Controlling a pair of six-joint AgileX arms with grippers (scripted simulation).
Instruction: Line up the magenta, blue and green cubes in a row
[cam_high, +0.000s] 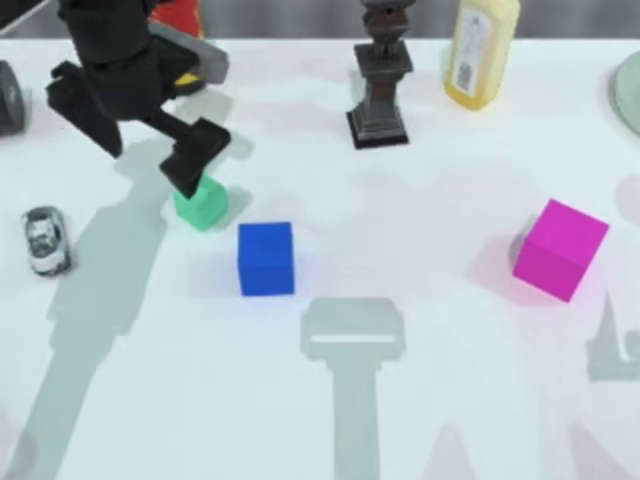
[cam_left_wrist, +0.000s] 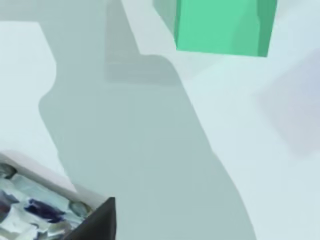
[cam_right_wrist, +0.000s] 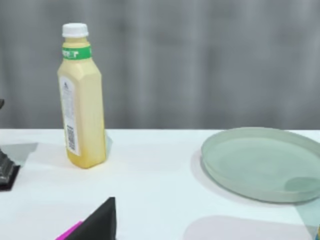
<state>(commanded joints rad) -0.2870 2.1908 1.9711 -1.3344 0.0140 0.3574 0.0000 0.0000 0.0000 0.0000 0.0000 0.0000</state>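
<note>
- The left pincer (cam_high: 192, 172) hangs behind and to the left of the green cube (cam_high: 203, 203), near the left of the bench (cam_high: 420, 420). Its fingers cover the cube's far-left edge from above. I cannot tell whether they are apart or closed.
- In the left wrist view the green cube (cam_left_wrist: 222, 25) shows close up, with bare bench around it and no finger plainly against its sides.
- The blue cube (cam_high: 266, 259) sits just beside the green one, to its right and a little nearer the front. The two are close but not touching.
- The magenta cube (cam_high: 560, 249) lies well apart from both, towards the right edge, turned at an angle.
- The step in hand looks like reaching for the green cube, to grip it and set it down next to the blue one.
- The row is not yet made. The next move probably calls for squaring green with blue, then bringing the magenta cube across.
- The right pincer is not seen from above. Its wrist view faces a yellow bottle (cam_right_wrist: 82, 100) and a glass plate (cam_right_wrist: 265, 162).
</note>
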